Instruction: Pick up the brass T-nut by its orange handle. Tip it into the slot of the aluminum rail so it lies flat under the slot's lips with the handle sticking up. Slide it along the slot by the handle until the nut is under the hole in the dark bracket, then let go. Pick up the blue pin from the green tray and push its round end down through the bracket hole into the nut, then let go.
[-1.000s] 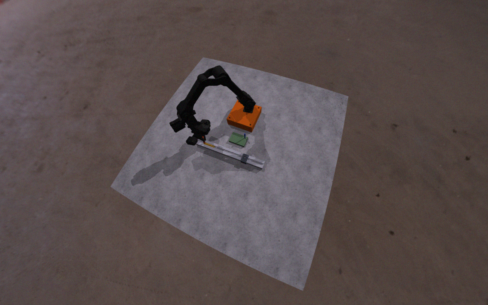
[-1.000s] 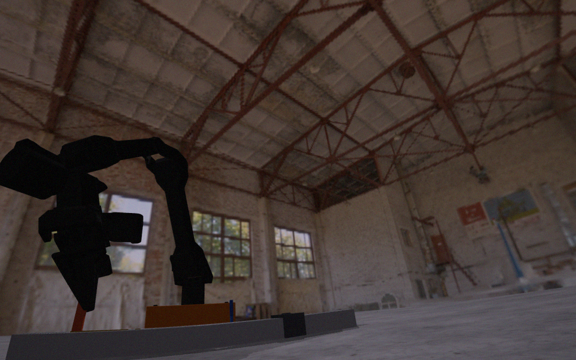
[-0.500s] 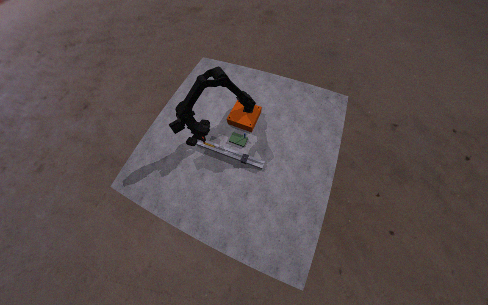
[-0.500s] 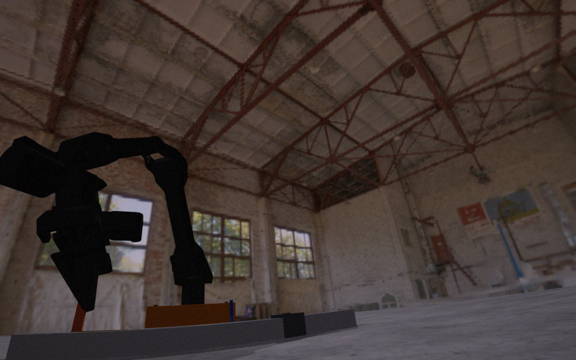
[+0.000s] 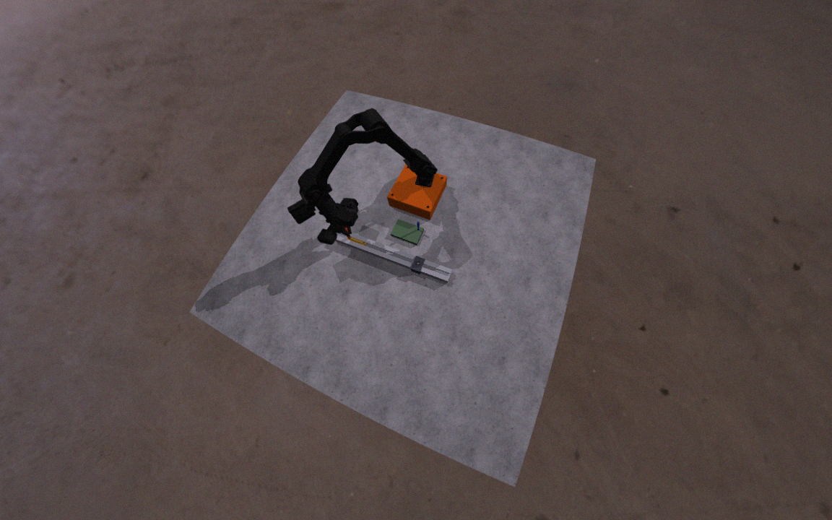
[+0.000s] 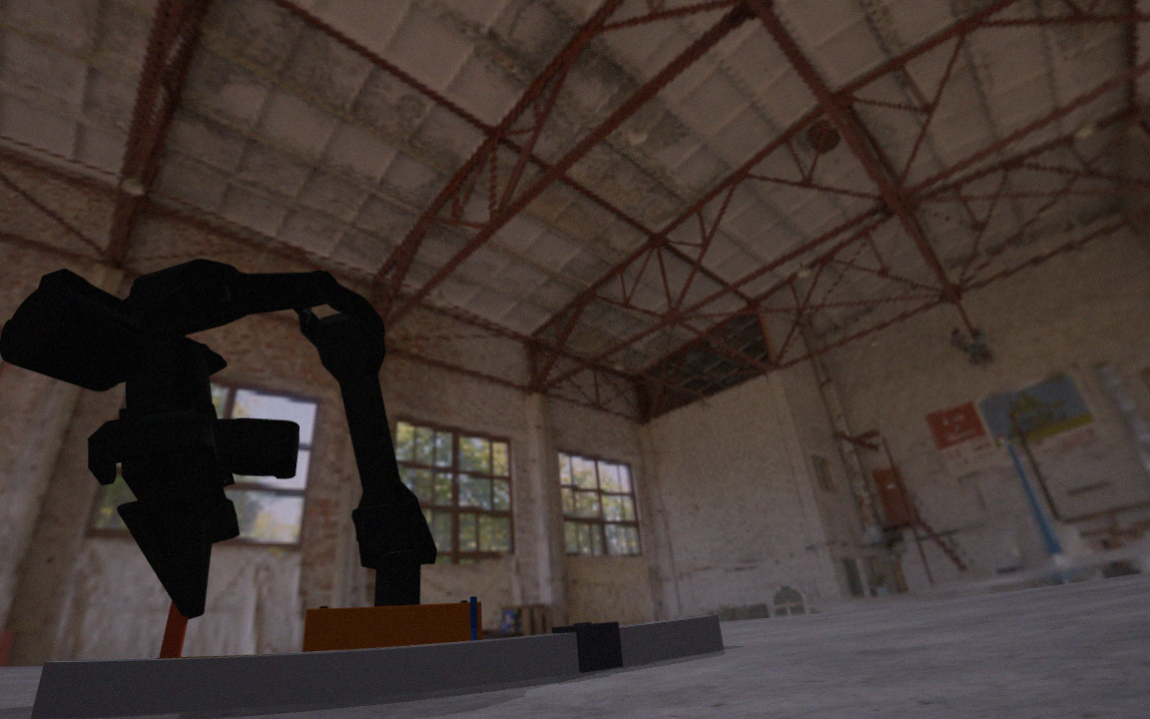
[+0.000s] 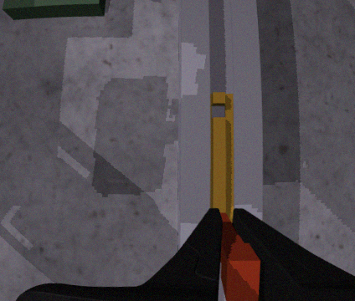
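Note:
My gripper (image 5: pixel 348 234) (image 6: pixel 192 614) (image 7: pixel 224 217) is shut on the orange handle (image 6: pixel 173 633) (image 7: pixel 244 273) of the brass T-nut (image 5: pixel 357 241) (image 7: pixel 220 167). The handle leans. The nut lies lengthwise in line with the slot near one end of the aluminum rail (image 5: pixel 438 273) (image 6: pixel 337 672) (image 7: pixel 246 146). In the exterior view, no brass shows above the rail's side; how deep the nut sits is hard to tell. The dark bracket (image 5: pixel 417 263) (image 6: pixel 599 645) straddles the rail near its other end. The blue pin (image 5: pixel 417 225) (image 6: pixel 473 618) stands upright in the green tray (image 5: pixel 404 232) (image 7: pixel 56 9).
The orange box (image 5: pixel 414 200) (image 6: pixel 382 628) under the arm's base stands behind the tray. The tray is beside the rail, on the base side. The grey mat (image 5: pixel 458 362) carries everything, and the arm's shadow falls across the rail and tray.

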Robot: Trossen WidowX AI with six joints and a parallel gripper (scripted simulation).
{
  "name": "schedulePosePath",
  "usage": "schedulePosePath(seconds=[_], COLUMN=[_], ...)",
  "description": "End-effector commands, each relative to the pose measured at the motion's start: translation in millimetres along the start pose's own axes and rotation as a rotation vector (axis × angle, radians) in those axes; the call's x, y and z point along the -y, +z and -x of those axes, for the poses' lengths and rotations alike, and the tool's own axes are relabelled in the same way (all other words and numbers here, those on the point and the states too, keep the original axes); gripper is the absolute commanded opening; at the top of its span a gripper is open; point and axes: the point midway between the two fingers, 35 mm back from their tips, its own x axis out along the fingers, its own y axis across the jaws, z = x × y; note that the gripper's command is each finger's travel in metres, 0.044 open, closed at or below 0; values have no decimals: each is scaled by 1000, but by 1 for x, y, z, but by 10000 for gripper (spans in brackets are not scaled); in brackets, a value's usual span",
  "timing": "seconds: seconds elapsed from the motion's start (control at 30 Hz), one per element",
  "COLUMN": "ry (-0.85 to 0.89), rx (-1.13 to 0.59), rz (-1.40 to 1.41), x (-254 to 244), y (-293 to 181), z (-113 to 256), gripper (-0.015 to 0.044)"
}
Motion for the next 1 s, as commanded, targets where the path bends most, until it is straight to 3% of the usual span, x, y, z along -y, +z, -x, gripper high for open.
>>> schedulePosePath(seconds=[0.0, 0.97], ry=[17, 66], rx=[1, 2], rz=[-8, -23], x=[0, 3], y=[-1, -1], z=[-2, -2], gripper=[-150, -150])
